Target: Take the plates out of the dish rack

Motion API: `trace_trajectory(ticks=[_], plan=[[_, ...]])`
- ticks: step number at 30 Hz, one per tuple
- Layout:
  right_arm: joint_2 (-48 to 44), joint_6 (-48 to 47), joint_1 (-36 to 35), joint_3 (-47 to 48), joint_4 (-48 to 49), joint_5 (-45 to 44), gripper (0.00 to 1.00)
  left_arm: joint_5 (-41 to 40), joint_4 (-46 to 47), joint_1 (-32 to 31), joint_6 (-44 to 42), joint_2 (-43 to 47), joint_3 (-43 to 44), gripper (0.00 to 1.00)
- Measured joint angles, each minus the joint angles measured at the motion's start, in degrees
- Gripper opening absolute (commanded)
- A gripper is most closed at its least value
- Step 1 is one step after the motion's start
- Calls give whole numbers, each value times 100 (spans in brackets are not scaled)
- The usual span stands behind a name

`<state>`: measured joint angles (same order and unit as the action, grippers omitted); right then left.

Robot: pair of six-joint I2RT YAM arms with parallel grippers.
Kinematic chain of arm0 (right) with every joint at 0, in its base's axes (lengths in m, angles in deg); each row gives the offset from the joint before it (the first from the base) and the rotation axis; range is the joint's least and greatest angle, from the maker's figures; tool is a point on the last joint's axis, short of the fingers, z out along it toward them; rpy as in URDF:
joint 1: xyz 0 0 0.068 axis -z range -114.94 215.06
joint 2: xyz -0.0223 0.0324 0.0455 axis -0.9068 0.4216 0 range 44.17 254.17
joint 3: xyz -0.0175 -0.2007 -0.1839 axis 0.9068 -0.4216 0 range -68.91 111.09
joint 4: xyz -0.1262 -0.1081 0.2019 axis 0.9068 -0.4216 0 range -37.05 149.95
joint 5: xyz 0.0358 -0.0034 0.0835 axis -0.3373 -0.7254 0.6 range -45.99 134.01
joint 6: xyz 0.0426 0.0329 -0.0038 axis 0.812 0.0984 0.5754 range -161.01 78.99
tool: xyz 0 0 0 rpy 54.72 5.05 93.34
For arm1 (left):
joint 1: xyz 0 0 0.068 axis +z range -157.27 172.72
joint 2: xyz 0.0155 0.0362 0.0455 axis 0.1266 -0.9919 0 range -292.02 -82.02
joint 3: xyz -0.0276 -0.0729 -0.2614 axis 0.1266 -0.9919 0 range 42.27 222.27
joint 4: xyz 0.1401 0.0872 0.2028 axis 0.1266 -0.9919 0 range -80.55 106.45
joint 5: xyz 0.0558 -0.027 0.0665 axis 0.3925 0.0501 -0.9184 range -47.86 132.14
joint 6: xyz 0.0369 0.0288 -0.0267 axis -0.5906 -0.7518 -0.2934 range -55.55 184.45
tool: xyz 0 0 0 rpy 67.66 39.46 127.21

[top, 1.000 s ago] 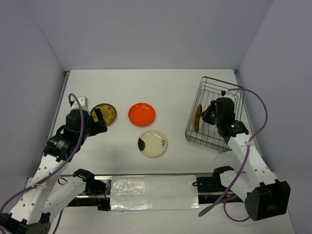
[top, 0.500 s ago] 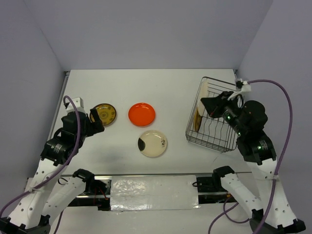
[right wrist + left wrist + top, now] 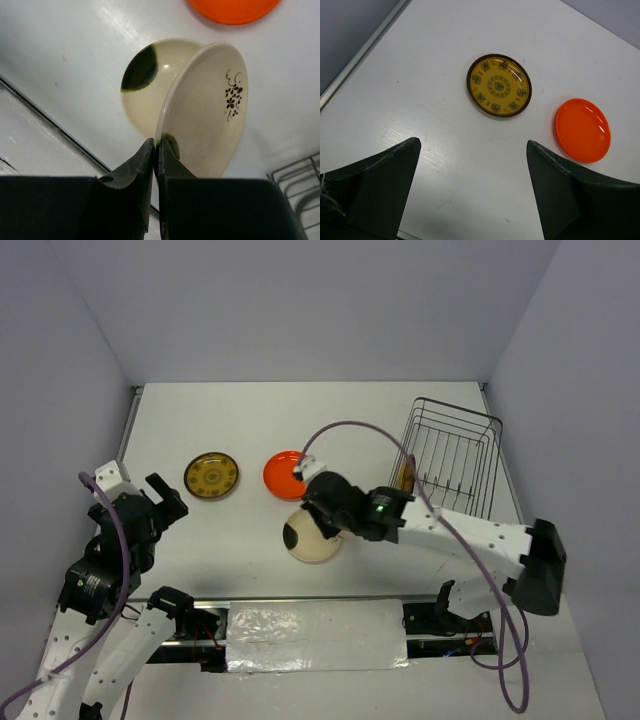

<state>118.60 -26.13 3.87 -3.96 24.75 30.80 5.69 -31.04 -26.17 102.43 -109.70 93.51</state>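
My right gripper (image 3: pixel 156 144) is shut on the rim of a cream plate (image 3: pixel 210 105) with a small flower mark. It holds the plate tilted on edge just above a second cream plate (image 3: pixel 145 85) with a dark patch, which lies flat on the table. From above, the right gripper (image 3: pixel 322 522) hangs over that plate (image 3: pixel 310 542). The orange plate (image 3: pixel 287 474) and the brown plate with a yellow centre (image 3: pixel 211 475) lie flat further left. The dish rack (image 3: pixel 455 455) stands at the right with one brownish plate (image 3: pixel 403 474) upright in it. My left gripper (image 3: pixel 472 145) is open and empty.
The left arm (image 3: pixel 120 530) is drawn back near the table's left front corner. The left wrist view shows the yellow-centred plate (image 3: pixel 499 85) and the orange plate (image 3: pixel 583 130) ahead of the open fingers (image 3: pixel 375 185). The table's front rail (image 3: pixel 300 602) runs below the plates.
My right arm lifted a cream plate out of the rack and swung it left over the cream plate on the table. My left arm drew back from the yellow-centred plate.
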Motion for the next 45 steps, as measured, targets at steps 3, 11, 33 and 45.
trace_trajectory(ticks=[3, 11, 33, 45], plan=[[837, 22, -470, 232, -46, -181, 0, -48, -4, 0, 0, 55, 0, 99], [2452, 144, -933, 1233, -168, -651, 20, -22, -2, 0, -15, -76, 0, 100], [-1145, 1506, 2505, -170, 103, -1198, 88, 249, 109, 0, -87, -90, 0, 100], [-623, 1401, 4207, -892, 505, -485, 60, 553, 243, 0, -243, -431, -2, 99]])
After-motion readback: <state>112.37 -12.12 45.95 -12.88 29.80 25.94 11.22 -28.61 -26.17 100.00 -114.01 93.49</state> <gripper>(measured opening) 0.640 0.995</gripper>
